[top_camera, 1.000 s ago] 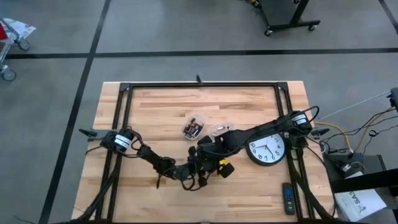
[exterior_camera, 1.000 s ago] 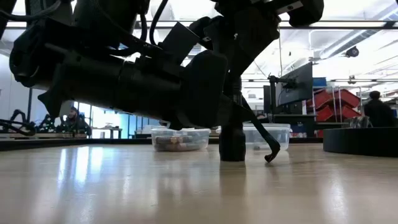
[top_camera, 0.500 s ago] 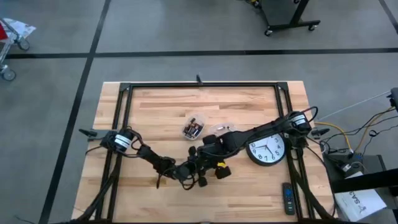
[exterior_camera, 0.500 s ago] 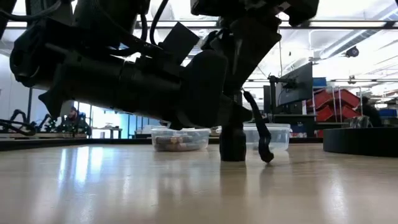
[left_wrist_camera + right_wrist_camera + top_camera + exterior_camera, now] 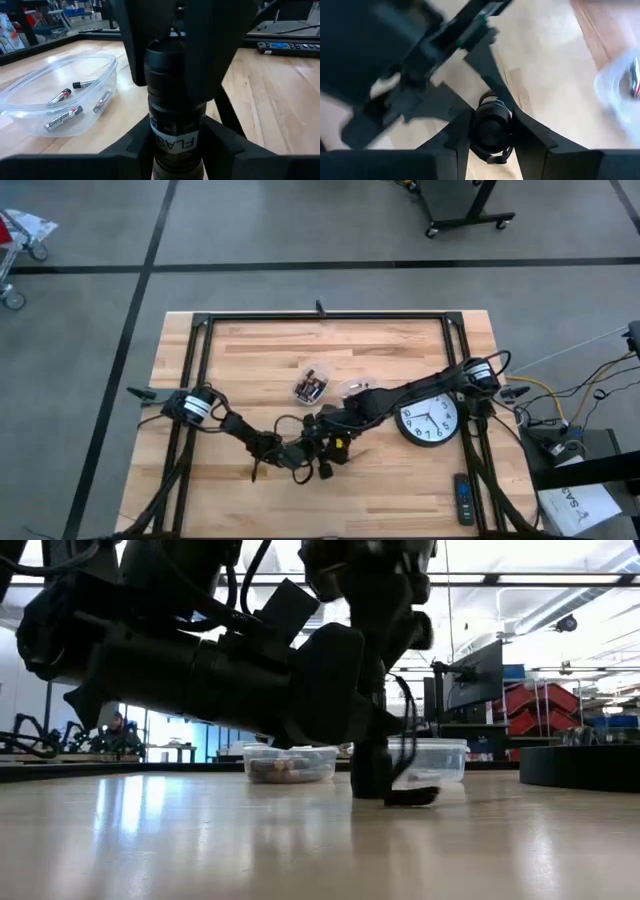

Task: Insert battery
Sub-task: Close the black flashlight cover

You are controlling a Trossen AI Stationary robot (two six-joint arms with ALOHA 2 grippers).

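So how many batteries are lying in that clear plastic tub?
4 show in the tub: one nearest its front wall, one mid-tub, one toward the back, one beside the flashlight. Others may be hidden.

The bench (image 5: 250,350) is a pale wooden butcher-block top with a black frame along its edges. On it lie a clear plastic tub of batteries (image 5: 311,386), a second clear tub (image 5: 436,760) just beside it, a round wall clock (image 5: 429,420) face up, and a remote control (image 5: 463,498) near the right front corner.
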